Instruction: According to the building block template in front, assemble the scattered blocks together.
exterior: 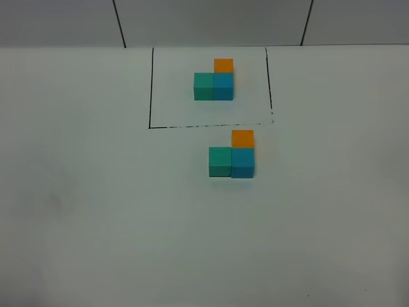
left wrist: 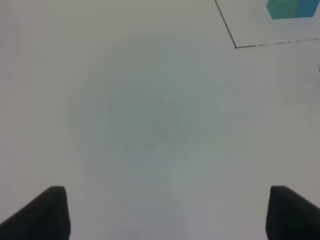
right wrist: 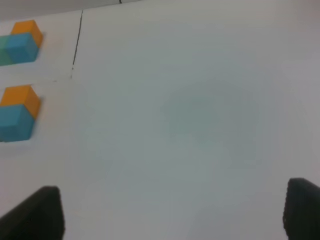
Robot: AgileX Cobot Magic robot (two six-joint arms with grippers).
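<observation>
The building block template [exterior: 214,86] is an L of teal-green, blue and orange cubes inside a thin black drawn rectangle [exterior: 151,89] at the back of the white table. Just in front of the frame, the scattered blocks sit pushed together in the same L: a teal-green cube [exterior: 220,161], a blue cube [exterior: 243,162] and an orange cube [exterior: 243,138] behind the blue one. Neither arm shows in the high view. My left gripper [left wrist: 167,212] is open over bare table. My right gripper [right wrist: 170,210] is open too, well to the right of the blue cube [right wrist: 15,122] and orange cube [right wrist: 20,97].
The white table [exterior: 96,211] meets a pale wall with dark seams [exterior: 119,22] at the back. The frame's corner [left wrist: 235,46] and part of the template [left wrist: 292,9] show in the left wrist view.
</observation>
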